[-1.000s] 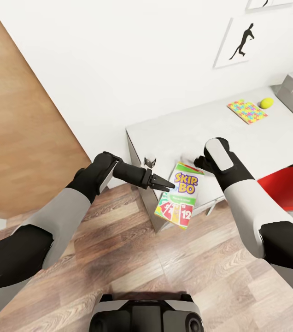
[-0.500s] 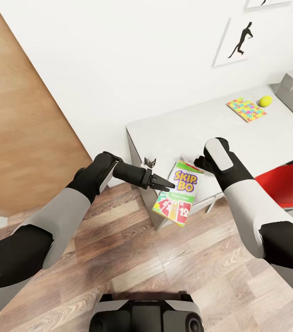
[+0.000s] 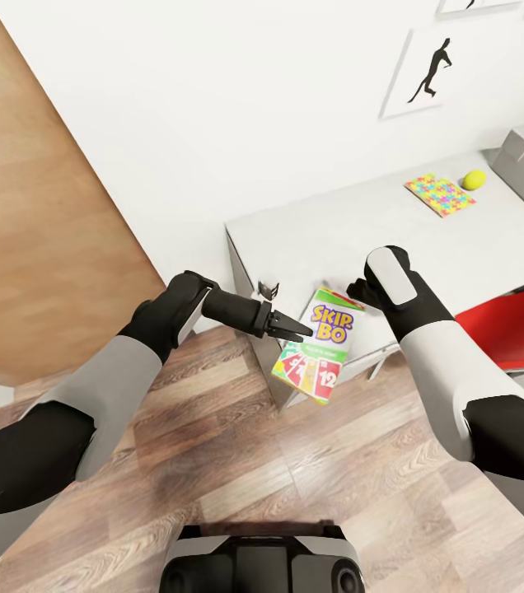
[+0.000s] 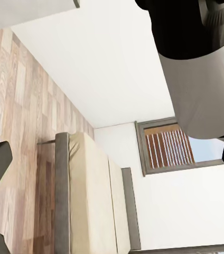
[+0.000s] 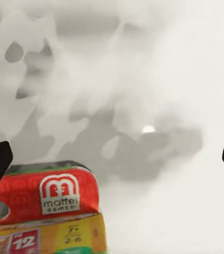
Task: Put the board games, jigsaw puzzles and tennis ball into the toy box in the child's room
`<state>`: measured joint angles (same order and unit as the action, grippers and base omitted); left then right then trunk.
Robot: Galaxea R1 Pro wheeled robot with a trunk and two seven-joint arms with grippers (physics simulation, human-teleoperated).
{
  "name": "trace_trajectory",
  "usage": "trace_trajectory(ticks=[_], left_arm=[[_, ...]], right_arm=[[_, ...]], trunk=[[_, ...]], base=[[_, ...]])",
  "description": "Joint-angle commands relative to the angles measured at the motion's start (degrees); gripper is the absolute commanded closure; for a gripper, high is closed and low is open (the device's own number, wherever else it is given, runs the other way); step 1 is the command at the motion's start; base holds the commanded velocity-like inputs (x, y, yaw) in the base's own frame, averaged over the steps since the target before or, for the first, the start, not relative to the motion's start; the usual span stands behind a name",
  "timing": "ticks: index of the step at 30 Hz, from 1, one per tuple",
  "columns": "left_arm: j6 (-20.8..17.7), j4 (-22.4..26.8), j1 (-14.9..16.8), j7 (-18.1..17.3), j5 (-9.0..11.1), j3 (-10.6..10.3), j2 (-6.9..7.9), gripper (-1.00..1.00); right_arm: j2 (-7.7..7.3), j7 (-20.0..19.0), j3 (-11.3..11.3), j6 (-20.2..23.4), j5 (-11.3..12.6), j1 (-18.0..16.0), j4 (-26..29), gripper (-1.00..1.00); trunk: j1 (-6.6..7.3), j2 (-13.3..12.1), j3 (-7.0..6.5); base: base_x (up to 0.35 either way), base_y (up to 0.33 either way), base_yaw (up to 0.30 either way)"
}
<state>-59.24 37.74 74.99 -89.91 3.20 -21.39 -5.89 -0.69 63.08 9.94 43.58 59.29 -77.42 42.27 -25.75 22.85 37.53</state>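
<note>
The SKIP-BO box (image 3: 314,347) is left overhanging the table (image 3: 427,239) edge, seemingly unheld; the right gripper (image 3: 357,290) is spread wide above it, and the left gripper (image 3: 293,328) is seen open

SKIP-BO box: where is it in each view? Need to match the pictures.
Head view: SKIP-BO box at centre, lying over the table's near edge, between the two arms.
Left wrist view: looks at the bed and a shuttered window.
Right wrist view: lower left corner, red Mattel end showing.
Shared landmark: the box's red "12" card.
</note>
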Motion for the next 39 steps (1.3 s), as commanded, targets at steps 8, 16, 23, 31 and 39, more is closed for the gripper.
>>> trace_trajectory(ticks=[8,16,23,31,39], left_arm=[[-0.6,-0.1,0.1,-0.1,0.3,-0.3,0.02,-1.00],[-0.6,-0.2,0.1,-0.1,0.3,-0.2,0.08,-1.00],[-0.6,-0.2,0.1,-0.1,0.3,-0.3,0.04,-1.00],[-0.5,-0.2,0.1,-0.1,0.3,-0.3,0.00,-1.00],[-0.5,-0.2,0.1,-0.1,0.3,-0.2,0.00,-1.00]], right_arm=[[0.05,0.4,0.3,0.4,1.1,0.0,-0.4,-1.00],[0.08,0.4,0.2,0.4,1.1,0.0,-0.4,-1.00],[0.05,0.4,0.3,0.3,1.1,0.0,-0.4,-1.00],[-0.21,0.5,0.2,0.2,1.1,0.0,-0.4,-1.00],[-0.13,0.5,0.2,0.1,1.1,0.0,-0.3,-1.00]], trunk=[[-0.03,0.1,0.09],[-0.03,0.1,0.09],[-0.03,0.1,0.09],[-0.03,0.1,-0.10],[-0.03,0.1,-0.74]], base=[[-0.058,0.023,0.000],[-0.009,0.001,0.000],[-0.043,0.000,0.000],[-0.002,0.000,-0.014],[0.000,0.000,-0.075]])
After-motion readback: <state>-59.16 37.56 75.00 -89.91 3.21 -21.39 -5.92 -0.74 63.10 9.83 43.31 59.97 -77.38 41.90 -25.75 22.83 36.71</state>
